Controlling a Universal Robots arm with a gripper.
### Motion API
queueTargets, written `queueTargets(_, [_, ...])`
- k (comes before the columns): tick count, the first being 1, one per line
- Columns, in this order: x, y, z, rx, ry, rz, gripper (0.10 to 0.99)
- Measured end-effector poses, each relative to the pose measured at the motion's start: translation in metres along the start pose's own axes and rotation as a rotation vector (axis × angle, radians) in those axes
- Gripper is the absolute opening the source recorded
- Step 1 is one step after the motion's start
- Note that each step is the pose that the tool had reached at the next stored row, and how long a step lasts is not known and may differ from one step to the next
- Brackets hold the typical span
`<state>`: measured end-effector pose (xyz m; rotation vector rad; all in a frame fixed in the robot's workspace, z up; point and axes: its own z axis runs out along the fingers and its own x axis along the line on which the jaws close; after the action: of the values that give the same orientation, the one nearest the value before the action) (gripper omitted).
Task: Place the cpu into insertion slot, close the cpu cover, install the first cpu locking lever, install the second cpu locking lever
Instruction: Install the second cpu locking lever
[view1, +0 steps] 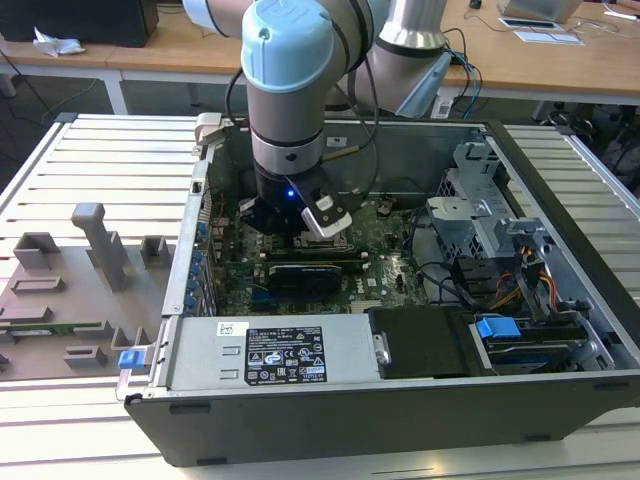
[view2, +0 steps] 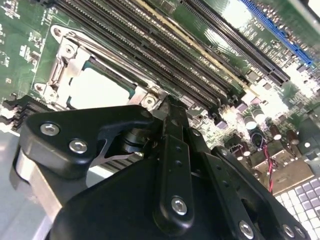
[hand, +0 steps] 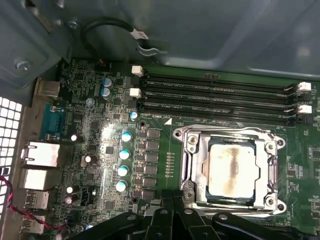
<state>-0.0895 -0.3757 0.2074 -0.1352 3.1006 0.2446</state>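
The cpu (hand: 232, 170) (view2: 100, 87) lies flat in the insertion slot, its dull silver top showing a brownish smear. Of the slot I see just a dark edge (hand: 235, 201) under the chip. The silvery cpu cover (hand: 196, 165) (view2: 75, 57) is folded down around the chip. My gripper (hand: 173, 197) (view2: 169, 107) is shut with nothing seen between its fingers. Its tips stand right at one corner of the socket frame. In the exterior view the gripper (view1: 290, 228) reaches down into the open computer case, over the green motherboard (view1: 385, 262).
Long black memory slots (hand: 215, 100) run beside the socket. The case's metal wall (hand: 200, 30) and a looped cable (hand: 107, 27) stand close behind them. A power supply (view1: 270, 350) and drive cage (view1: 490, 220) occupy the case. A grey fixture board (view1: 60, 290) lies at the exterior view's left.
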Motion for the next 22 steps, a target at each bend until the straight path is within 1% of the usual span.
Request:
queueTargets(1, [-0.0016, 0.0008, -0.0002, 0.0, 0.0001, 0.0, 0.106])
queueTargets(2, [-0.0051, 0.0028, 0.0001, 0.002, 0.0003, 0.0, 0.106])
queueTargets(4, [-0.0159, 0.0088, 0.0014, 0.011, 0.0023, 0.0, 0.106])
queueTargets(8, [-0.0272, 0.0144, 0.0027, 0.025, 0.006, 0.0, 0.106])
queueTargets(9, [-0.0341, 0.018, 0.0036, 0.031, 0.009, 0.001, 0.106])
queueTargets(10, [-0.0389, 0.0192, 0.0039, 0.034, 0.0114, 0.001, 0.106])
queueTargets(11, [-0.0413, 0.0195, 0.004, 0.035, 0.0128, 0.001, 0.106])
queueTargets(12, [-0.0423, 0.0197, 0.0038, 0.036, 0.013, 0.001, 0.106])
queueTargets(14, [-0.0425, 0.0203, 0.0011, 0.04, 0.0135, 0.001, 0.106])
queueTargets(22, [-0.0429, 0.0221, -0.0097, 0.042, 0.0136, 0.001, 0.106])
